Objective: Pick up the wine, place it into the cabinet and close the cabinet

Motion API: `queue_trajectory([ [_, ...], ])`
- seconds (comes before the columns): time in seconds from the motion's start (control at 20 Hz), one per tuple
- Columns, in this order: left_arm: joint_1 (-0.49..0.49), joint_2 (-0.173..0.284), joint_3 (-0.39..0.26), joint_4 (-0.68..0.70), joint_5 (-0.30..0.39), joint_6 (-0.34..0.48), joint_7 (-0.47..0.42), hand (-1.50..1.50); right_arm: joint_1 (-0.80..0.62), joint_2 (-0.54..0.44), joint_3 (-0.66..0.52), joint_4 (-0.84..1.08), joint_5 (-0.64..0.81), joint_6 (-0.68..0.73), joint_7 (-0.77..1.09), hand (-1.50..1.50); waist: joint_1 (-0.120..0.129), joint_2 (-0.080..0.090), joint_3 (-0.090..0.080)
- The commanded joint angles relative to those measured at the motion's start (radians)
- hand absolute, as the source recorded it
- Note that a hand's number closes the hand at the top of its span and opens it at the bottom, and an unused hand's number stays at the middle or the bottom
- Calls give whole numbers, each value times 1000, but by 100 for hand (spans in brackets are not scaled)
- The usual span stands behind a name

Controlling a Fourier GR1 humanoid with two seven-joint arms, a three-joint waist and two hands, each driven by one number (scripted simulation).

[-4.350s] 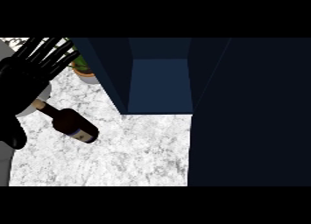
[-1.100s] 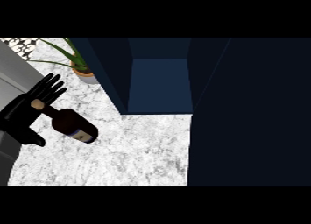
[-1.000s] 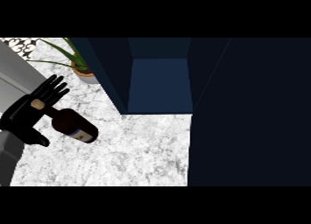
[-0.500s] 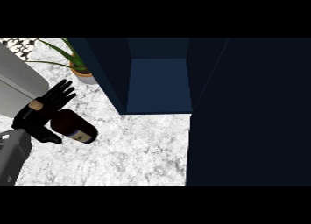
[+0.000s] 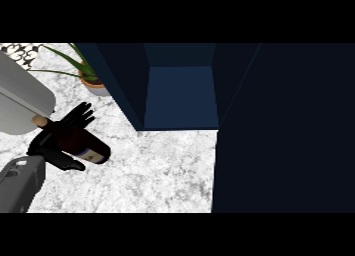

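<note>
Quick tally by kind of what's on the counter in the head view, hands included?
Wine bottle: 1
Potted plant: 1
Cabinet, open: 1
Hand: 1, the left hand, fingers around the wine bottle
Total: 4

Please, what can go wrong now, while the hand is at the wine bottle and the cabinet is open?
1. The left hand lies partly around the wine bottle, which stands upright on the counter; it might tip or slip as it is lifted.
2. The potted plant stands beyond the bottle, to the left of the open cabinet; a wide path could brush its leaves.
3. The cabinet's opening looks narrow, so the bottle may strike its wall.
</note>
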Motion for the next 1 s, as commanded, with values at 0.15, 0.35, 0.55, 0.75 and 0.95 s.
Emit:
queue_trajectory([
  [0.15,-8,-26,-10,69,-20,-76,-136,-150,79,15,22,-46,11,15,-32,-150,-6,0,0],
  [0.35,-43,-32,11,111,6,-87,-99,-150,40,18,52,-27,31,2,-7,-150,-2,0,0],
  [0.55,8,-46,11,120,16,-141,-143,-150,39,-4,1,-57,-3,4,16,-150,-7,2,-1],
  [0.75,-32,-68,24,139,32,-120,-110,-150,-44,-9,-29,27,2,-3,-3,-150,-2,5,-2],
  [0.95,-14,-63,21,149,29,-145,-132,-150,40,12,17,32,36,25,-60,-150,-12,6,-2],
])
